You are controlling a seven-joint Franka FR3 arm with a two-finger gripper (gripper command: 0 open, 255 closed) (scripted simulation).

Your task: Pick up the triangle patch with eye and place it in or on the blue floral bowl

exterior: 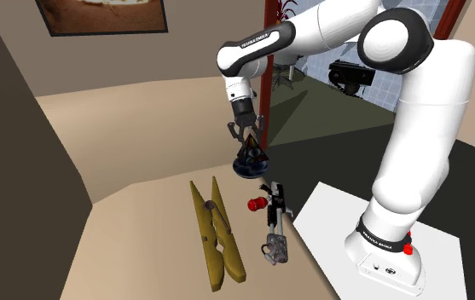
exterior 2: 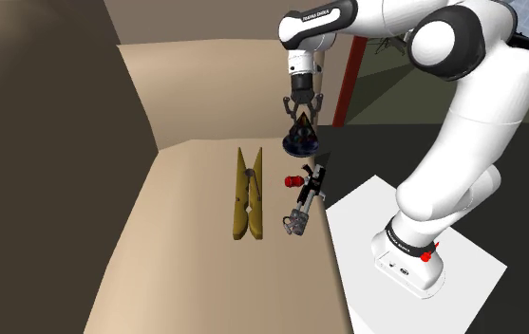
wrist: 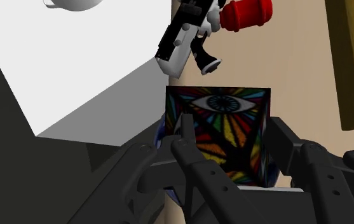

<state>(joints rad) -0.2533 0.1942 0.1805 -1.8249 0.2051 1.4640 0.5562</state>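
Now the claw (exterior: 246, 135) clamps the triangle patch (wrist: 223, 127) upright, apex toward it, over the bowl (exterior: 248, 172).

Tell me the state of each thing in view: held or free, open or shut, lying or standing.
tool: shut on the triangle patch.
triangle patch: held between the tool's fingers, just over the bowl, not yet released.
blue bowl: upright on the table, under the patch.
yellow clothespin: free, lying flat.
black and white gadget: free, lying near the table edge.
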